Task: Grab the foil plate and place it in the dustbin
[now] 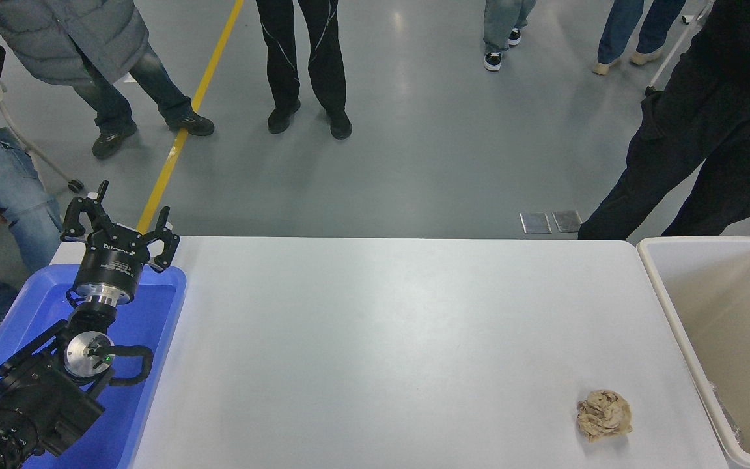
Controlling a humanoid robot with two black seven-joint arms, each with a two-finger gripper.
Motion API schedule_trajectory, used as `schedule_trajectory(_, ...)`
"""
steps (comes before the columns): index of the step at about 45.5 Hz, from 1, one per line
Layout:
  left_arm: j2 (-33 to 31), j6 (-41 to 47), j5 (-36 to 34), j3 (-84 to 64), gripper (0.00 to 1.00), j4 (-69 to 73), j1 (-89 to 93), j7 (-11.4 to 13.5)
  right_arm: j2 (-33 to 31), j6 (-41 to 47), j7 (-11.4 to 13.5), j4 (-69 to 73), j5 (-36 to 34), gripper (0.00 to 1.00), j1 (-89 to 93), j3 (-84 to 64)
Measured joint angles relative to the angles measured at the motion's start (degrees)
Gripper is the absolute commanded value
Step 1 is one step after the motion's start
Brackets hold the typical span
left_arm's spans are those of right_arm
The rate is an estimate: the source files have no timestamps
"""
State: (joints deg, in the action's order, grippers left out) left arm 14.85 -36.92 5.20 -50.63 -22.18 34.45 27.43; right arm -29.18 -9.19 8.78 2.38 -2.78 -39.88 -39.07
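Observation:
The cream dustbin [681, 326] stands at the table's right end, partly cut off by the picture's edge. Of the foil plate, only a thin crinkled silver edge [726, 412] shows low inside the bin against its left wall; the rest is hidden. My left gripper [118, 221] is open and empty, parked above the far end of the blue tray at the lower left. My right arm and gripper are out of view.
A crumpled brown paper ball [603, 415] lies on the white table [381, 339] near the bin. A blue plastic tray [147, 365] sits at the left edge under my left arm. Several people stand beyond the table's far side; one in black [694, 150] is close to the bin.

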Motion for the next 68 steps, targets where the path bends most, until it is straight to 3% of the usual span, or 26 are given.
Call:
schedule_trajectory(1,0.0,0.0,0.0,0.0,0.98,0.0,0.0,0.0,-0.1,0.0,0.0,0.4,0.0,1.00,-0.2,0.0)
schedule_trajectory(15,0.0,0.0,0.0,0.0,0.98,0.0,0.0,0.0,-12.3,1.8,0.0,39.5,0.6,1.00,-24.3,-10.0)
schedule_trajectory(24,0.0,0.0,0.0,0.0,0.98,0.0,0.0,-0.1,-10.9,6.3,-0.1,60.4,0.7,1.00,-44.3,-25.5)
schedule_trajectory(29,0.0,0.0,0.0,0.1,0.98,0.0,0.0,-0.1,-9.1,14.3,-0.1,68.0,0.7,1.00,-53.8,-30.5)
schedule_trajectory(36,0.0,0.0,0.0,0.1,0.98,0.0,0.0,-0.1,-5.5,32.0,-0.2,73.4,0.8,1.00,-65.7,-34.1)
schedule_trajectory(43,0.0,0.0,0.0,0.1,0.98,0.0,0.0,-0.1,-1.0,43.7,-0.2,76.2,0.5,1.00,-75.4,-35.8)
schedule_trajectory(53,0.0,0.0,0.0,0.1,0.98,0.0,0.0,-0.1,4.5,50.5,-0.2,79.1,0.3,1.00,-86.9,-34.7)
schedule_trajectory(68,0.0,0.1,0.0,0.1,0.98,0.0,0.0,-0.1,8.9,53.4,-0.4,81.6,-1.1,1.00,-97.0,-31.3)
